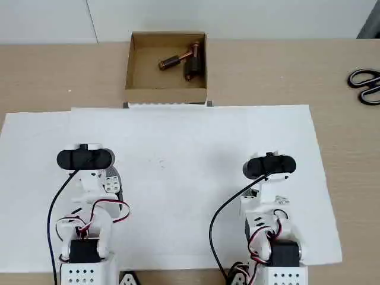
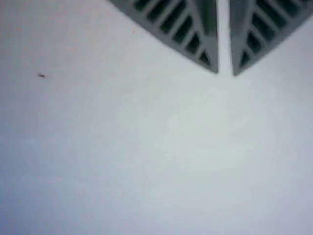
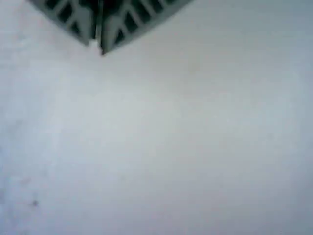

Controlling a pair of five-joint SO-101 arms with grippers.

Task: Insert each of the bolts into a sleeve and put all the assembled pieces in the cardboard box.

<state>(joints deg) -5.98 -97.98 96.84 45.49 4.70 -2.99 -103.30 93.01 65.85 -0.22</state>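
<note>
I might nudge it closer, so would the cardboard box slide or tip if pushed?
Probably slides: the cardboard box is low, wide and sits flat on the table. Likely light, holding only a few assembled pieces, which look cylindrical and may roll inside.

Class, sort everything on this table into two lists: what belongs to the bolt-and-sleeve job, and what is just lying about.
Belongs to the job:
cardboard box
assembled piece at the box's middle
assembled piece by its right wall

Lying about:
scissors, far right
white paper sheet
</note>
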